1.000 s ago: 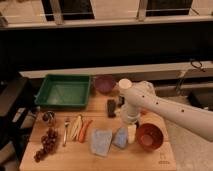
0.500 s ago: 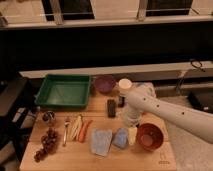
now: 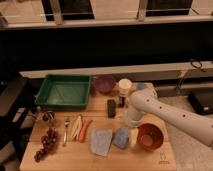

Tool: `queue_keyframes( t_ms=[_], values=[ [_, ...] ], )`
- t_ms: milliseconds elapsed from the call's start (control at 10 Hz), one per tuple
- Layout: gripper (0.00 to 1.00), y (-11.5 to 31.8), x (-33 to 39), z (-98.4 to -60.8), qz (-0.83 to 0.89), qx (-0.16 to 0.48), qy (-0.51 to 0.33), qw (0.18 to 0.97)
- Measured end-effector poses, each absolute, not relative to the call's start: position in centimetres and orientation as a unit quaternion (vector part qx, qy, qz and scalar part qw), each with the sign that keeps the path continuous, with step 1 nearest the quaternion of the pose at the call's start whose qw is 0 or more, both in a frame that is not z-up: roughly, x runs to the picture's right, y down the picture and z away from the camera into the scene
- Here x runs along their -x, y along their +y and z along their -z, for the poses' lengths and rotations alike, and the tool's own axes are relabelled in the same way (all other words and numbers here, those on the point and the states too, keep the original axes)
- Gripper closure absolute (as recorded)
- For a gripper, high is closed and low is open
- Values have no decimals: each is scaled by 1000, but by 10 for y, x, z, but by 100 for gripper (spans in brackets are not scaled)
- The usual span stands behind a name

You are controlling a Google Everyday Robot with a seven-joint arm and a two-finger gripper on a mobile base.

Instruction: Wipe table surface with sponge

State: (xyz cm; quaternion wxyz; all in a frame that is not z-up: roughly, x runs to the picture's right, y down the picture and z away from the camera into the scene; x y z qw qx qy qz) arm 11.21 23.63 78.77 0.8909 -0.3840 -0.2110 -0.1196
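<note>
The table surface (image 3: 150,162) is a light-brown wooden top with plank lines. The sponge (image 3: 121,138), a small mid-blue block, lies on it near the front, between a flat pale blue-grey cloth (image 3: 101,142) and the orange bowl (image 3: 150,136). My white arm comes in from the right, bends above the table and points down. The gripper (image 3: 132,134) is low over the table at the sponge's right edge, just left of the orange bowl. I cannot tell whether it touches the sponge.
A green tray (image 3: 64,91), a purple bowl (image 3: 105,83) and a white cup (image 3: 125,86) stand along the back. A dark block (image 3: 112,107) lies mid-table. Grapes (image 3: 45,145), a fork (image 3: 66,131), a banana and carrot (image 3: 81,129) and a small jar (image 3: 48,117) are at the left.
The arm has moved down a little, almost straight. The gripper has come down beside the sponge. The objects on the table have not moved.
</note>
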Motion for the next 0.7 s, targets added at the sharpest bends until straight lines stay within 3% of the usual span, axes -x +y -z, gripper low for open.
queue_keyframes(
  t_ms=[700],
  values=[
    [0, 264, -106, -804, 120, 414, -225, 874]
  ],
)
